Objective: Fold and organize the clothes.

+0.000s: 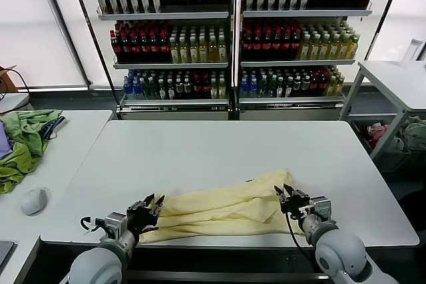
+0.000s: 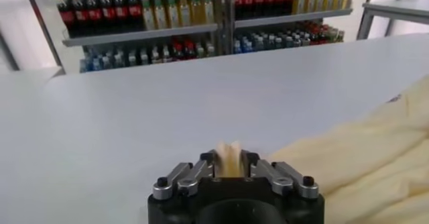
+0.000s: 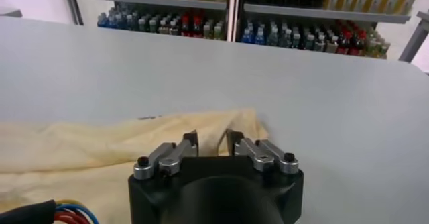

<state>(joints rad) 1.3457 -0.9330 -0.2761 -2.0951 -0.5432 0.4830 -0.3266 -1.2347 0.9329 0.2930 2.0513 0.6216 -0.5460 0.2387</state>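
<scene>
R gripper (image 3: 213, 140) is sitting low over the white table (image 3: 322, 98), fingers (image 3: 188, 141) standing apart w/ a gap between them, pale yellow T-shirt (image 3: 80, 155) fabric showing in that gap. Shirt is lying bunched & creased on the near part of the table, w/ a small dark mark at its far edge. Beyond the table's far edge, shelves (image 3: 281, 11) are holding rows of bottles (image 3: 301, 41). Red & blue wires (image 3: 67, 213) are showing beside the gripper body.

The pale yellow T-shirt (image 1: 223, 207) lies folded into a long rumpled band along the table's near edge.
</scene>
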